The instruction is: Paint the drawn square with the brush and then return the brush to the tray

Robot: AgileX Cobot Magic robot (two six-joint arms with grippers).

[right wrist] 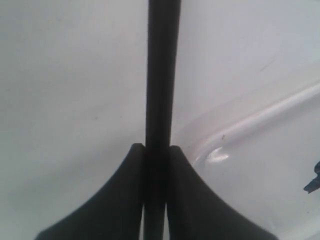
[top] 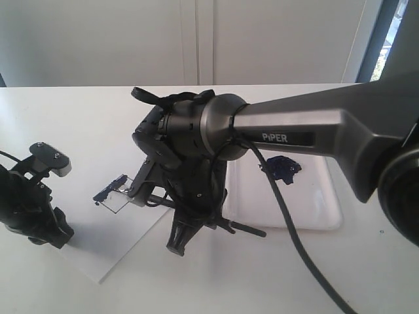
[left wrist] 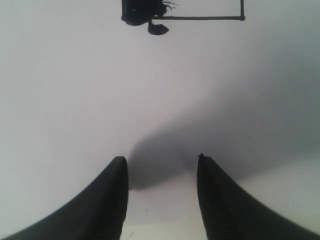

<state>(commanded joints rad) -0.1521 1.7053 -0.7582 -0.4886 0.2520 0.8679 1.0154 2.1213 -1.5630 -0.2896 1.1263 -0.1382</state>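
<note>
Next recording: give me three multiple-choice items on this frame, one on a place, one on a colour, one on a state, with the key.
1. In the exterior view, where does the tray lie relative to the drawn square?
A. To its left
B. To its right
C. On top of it

2. What colour is the paint blob on the tray?
A. Red
B. Yellow
C. Dark blue

3. What state is the right hand in?
A. Shut on the brush
B. Open and empty
C. Shut on the tray's rim

Key:
1 B: the tray sits right of the paper that bears the square.
2 C: the blob looks navy against the white plastic.
3 A: the right wrist view shows both fingers pressed against the black handle.
</note>
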